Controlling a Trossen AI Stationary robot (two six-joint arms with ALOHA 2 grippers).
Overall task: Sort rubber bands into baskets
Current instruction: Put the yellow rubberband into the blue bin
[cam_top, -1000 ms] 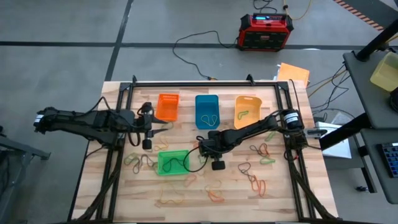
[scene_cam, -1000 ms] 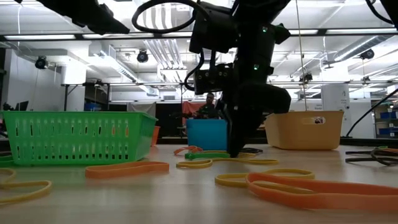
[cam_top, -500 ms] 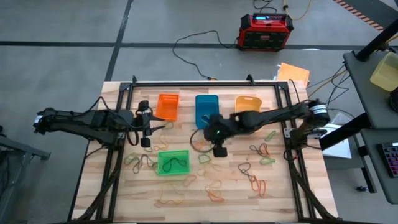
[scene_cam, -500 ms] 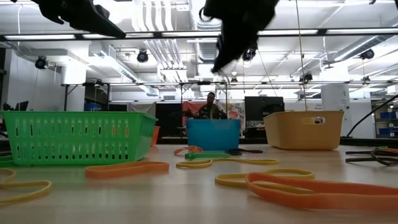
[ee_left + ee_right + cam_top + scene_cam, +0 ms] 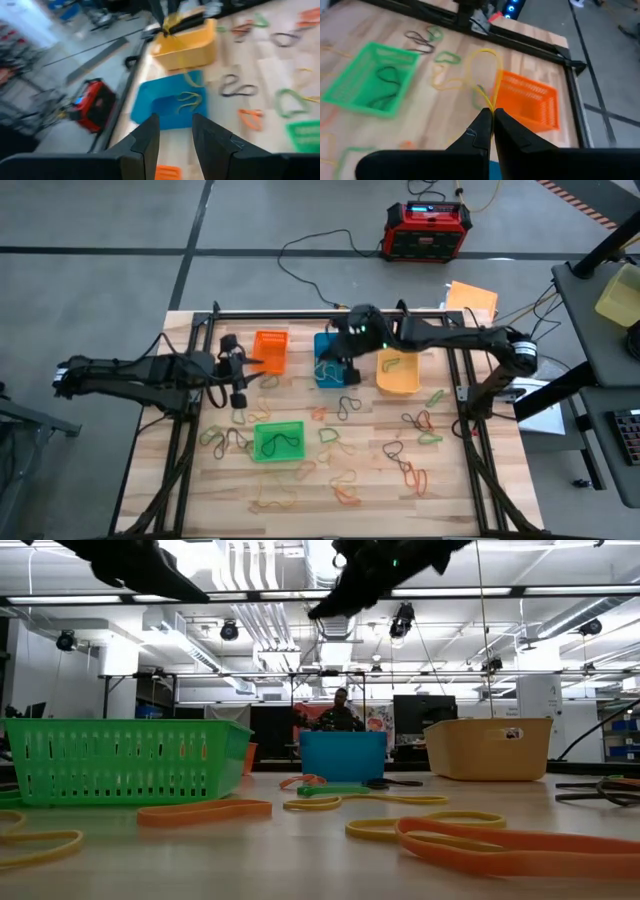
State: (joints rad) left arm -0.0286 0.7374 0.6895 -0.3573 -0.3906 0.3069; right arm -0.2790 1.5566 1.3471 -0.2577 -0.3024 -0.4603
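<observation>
Right end effector (image 5: 492,116) holds a yellow rubber band (image 5: 487,75) above the blue basket (image 5: 331,358).

Its fingers are pinched tight on the loop, which hangs free over the desk (image 5: 450,480). The left end effector (image 5: 176,131), near the orange basket (image 5: 268,351), stands narrowly parted and looks empty, though the blur makes that uncertain. Other bands lie scattered between the green basket (image 5: 277,441) and the yellow-orange basket (image 5: 398,363).

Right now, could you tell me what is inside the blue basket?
The blue basket holds a yellow rubber band. From above, the right hand covers part of the basket, so more there cannot be ruled out.
</observation>
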